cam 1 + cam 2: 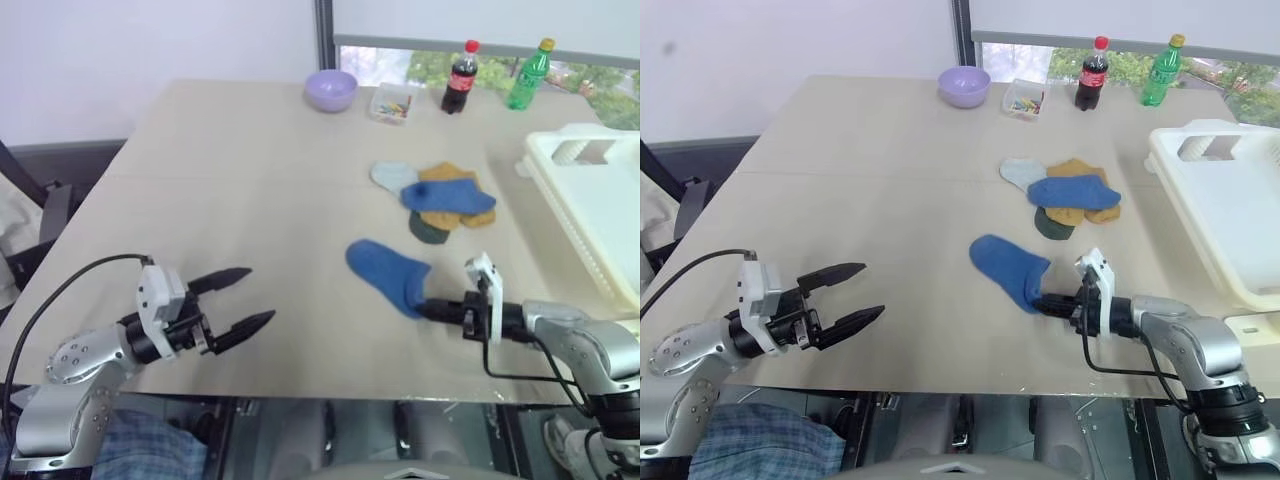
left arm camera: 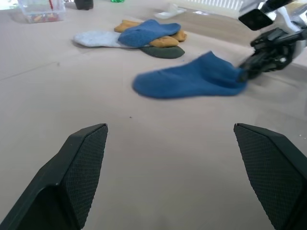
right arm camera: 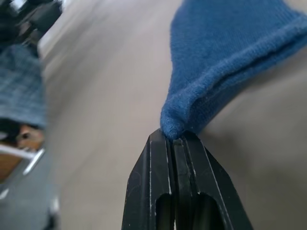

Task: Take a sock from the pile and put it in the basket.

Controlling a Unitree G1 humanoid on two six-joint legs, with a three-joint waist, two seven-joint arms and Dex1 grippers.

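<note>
Sock [image 1: 388,274] pinched at its edge by right gripper [image 1: 422,306], dragged clear of pile [image 1: 437,201] for basket [image 1: 600,215]; left gripper [image 1: 248,298] wide open, empty.

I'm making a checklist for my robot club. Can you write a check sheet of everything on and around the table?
Surface: pale table, mostly bare.
Job's things: sock pile; one blue sock pulled apart from it; white basket at the right edge.
Clutter: lilac bowl, clear tray, cola bottle, green bottle.
Grippers: left gripper open, empty; right gripper shut on the blue sock's edge.
Cables: black cable on the left arm.
Surroundings: window behind.
</note>
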